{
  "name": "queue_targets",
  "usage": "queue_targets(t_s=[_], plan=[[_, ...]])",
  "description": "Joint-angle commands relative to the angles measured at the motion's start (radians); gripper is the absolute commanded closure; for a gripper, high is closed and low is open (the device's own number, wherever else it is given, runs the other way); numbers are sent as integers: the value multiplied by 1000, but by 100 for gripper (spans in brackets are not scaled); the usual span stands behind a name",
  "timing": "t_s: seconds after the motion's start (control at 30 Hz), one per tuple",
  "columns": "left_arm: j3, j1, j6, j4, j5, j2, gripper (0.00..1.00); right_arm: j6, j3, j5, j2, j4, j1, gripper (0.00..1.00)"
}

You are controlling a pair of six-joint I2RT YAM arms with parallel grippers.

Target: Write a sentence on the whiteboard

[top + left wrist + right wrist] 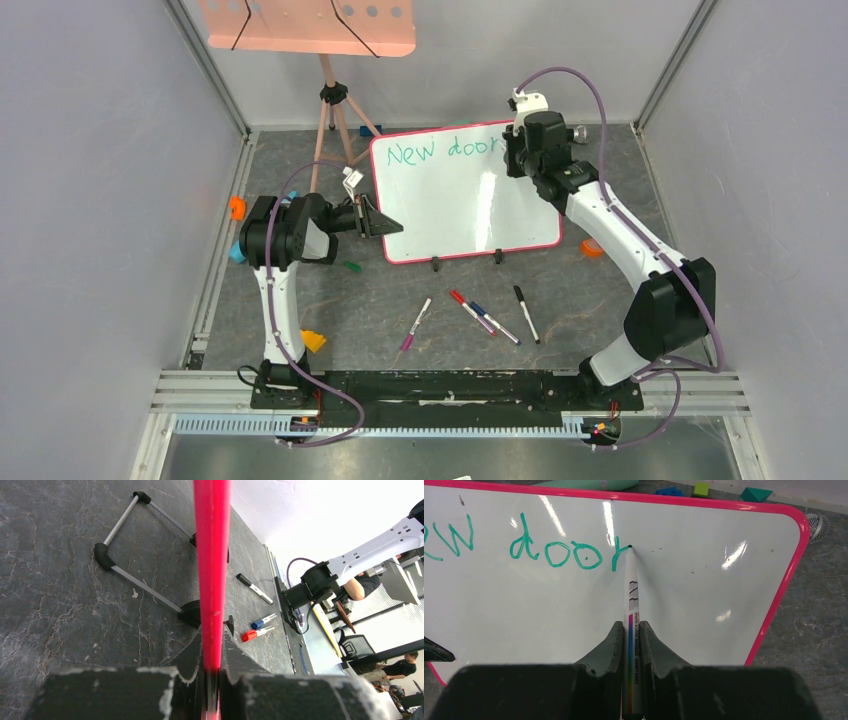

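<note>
The whiteboard [460, 200] with a pink-red frame stands tilted on two black feet at the middle of the table. Green words "New door" [440, 151] run along its top; the right wrist view shows "door" [556, 550] with the "r" freshly drawn. My right gripper [630, 632] is shut on a white marker [631, 595] whose tip touches the board just right of the "r". My left gripper [212, 645] is shut on the board's pink left edge [212, 555], holding it at the lower left.
Several loose markers [470, 312] lie on the mat in front of the board. A salmon-pink perforated tray [305, 25] on a tripod stands at the back left. Small coloured blocks [237, 207] lie at the left, an orange piece [592, 247] at the right.
</note>
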Motion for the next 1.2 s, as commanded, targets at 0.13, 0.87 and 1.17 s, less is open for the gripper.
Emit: queue_targets(t_s=[0.13, 0.87, 1.17], plan=[[8, 21, 49, 32, -98, 52, 98, 9, 30, 32, 6, 5, -21, 100], [8, 21, 50, 32, -98, 53, 98, 5, -9, -1, -107, 23, -38, 100], [8, 22, 50, 32, -98, 53, 98, 5, 18, -58, -38, 9, -40, 100]])
